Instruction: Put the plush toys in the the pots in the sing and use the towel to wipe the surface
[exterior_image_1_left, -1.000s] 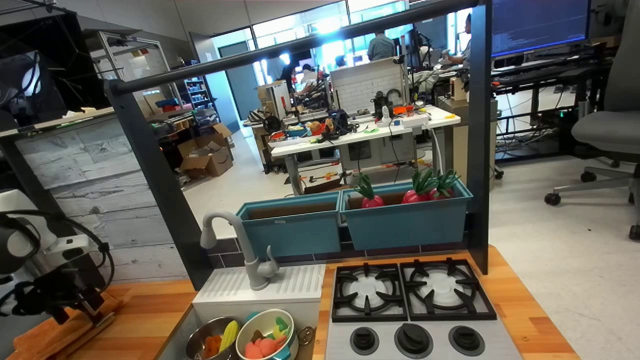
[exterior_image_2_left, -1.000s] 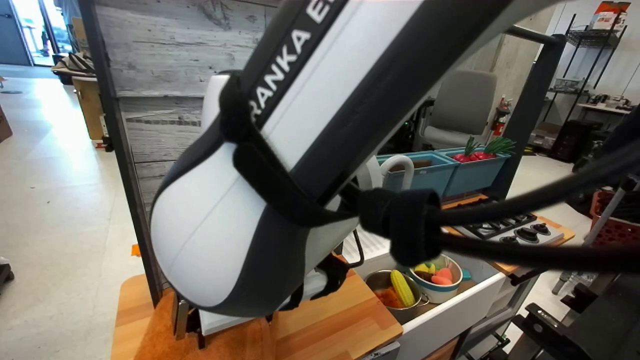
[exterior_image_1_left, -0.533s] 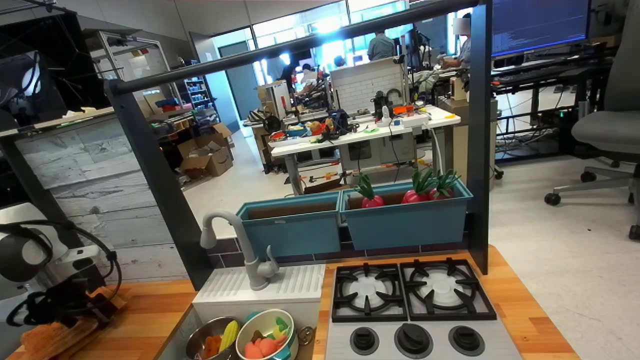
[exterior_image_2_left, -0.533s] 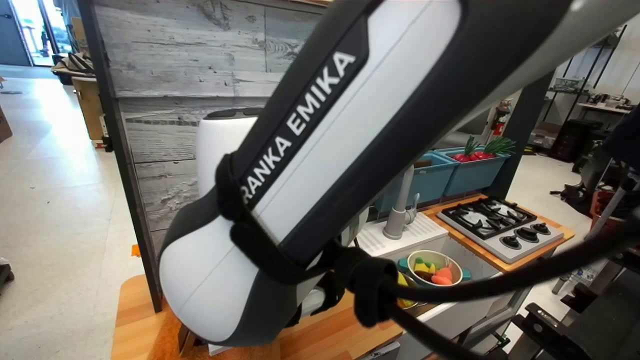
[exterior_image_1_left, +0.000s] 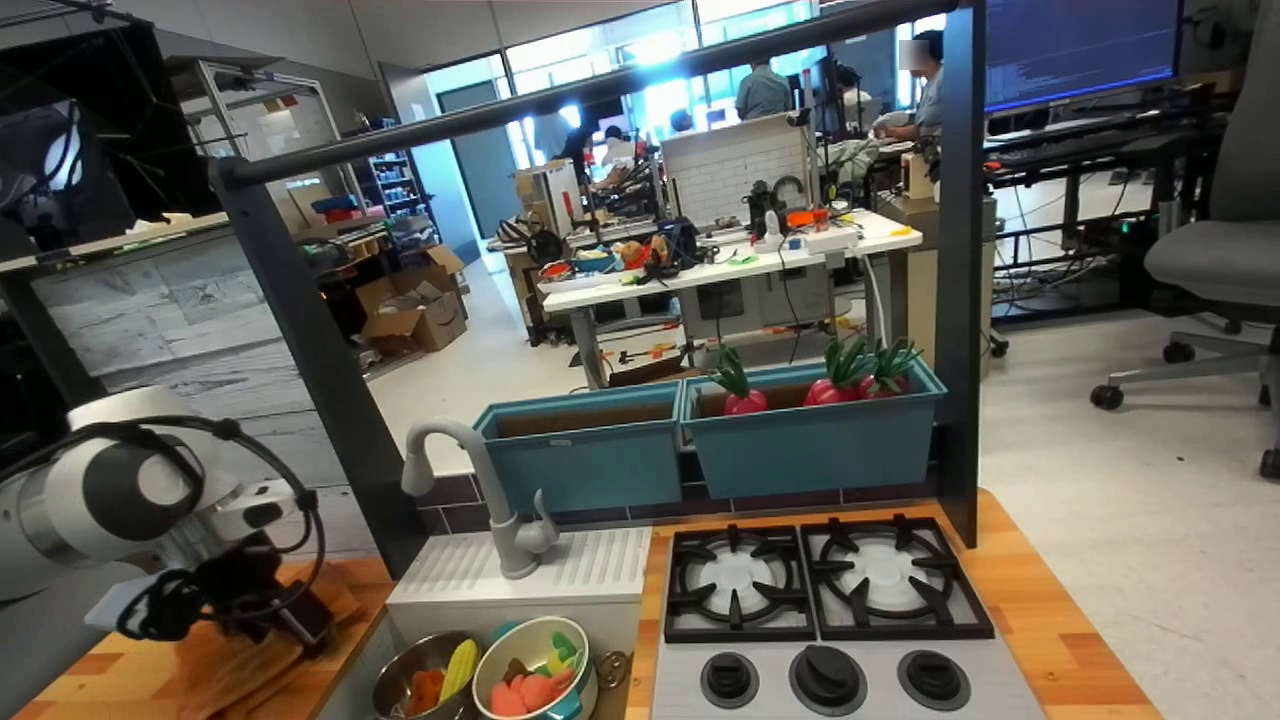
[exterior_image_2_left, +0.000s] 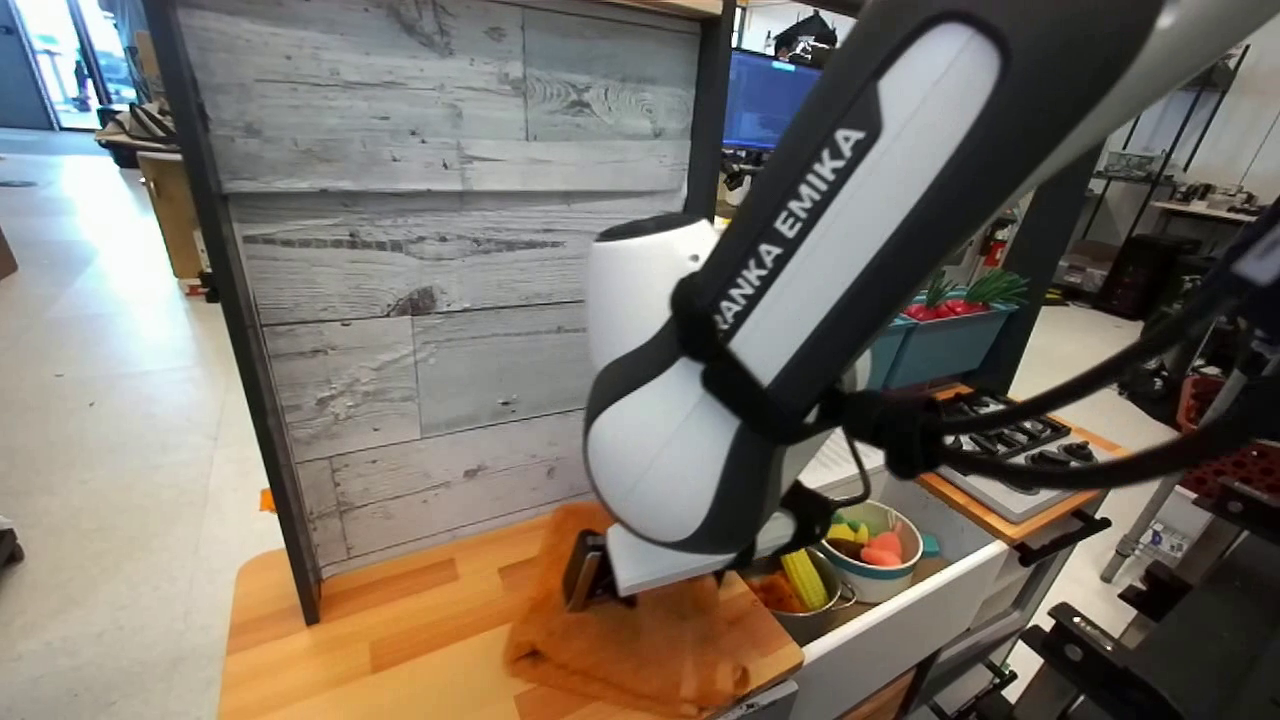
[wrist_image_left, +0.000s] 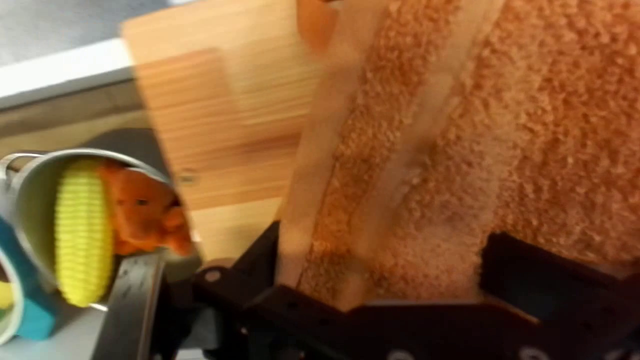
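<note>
1. Gripper (wrist_image_left: 385, 235): fingers (wrist_image_left: 525, 270) spread wide w/ towel (exterior_image_2_left: 620, 645) under & b/w them, nr the sink (exterior_image_2_left: 910, 622); can't tell if tips press the cloth.
2. Towel is on the counter (exterior_image_2_left: 400, 660), just beside the sink; wrist view shows a strip of bare wood b/w cloth & sink-side edge, narrower toward the gripper.
3. Open room: bare wood beyond the towel, away from the sink, out to the counter's far edge.
4. Arm (exterior_image_2_left: 670, 450) is over the towel, hiding part of the sink's back in an ext. view.
5. Faucet (exterior_image_1_left: 515, 550) at the sink's back; stove (exterior_image_1_left: 780, 665) across the sink from the towel.
6. Metal pot (wrist_image_left: 36, 210): in the sink, towel side, w/ corn toy (wrist_image_left: 82, 235) & orange toy (wrist_image_left: 142, 210) inside.
7. Cream pot (exterior_image_2_left: 880, 590): in the sink, just beside metal pot; holds red-orange toy (exterior_image_1_left: 525, 695) + bits too small to name.
8. Gap b/w cream pot & the sink's stove-side wall, w/ round metal piece (exterior_image_1_left: 612, 670).
</note>
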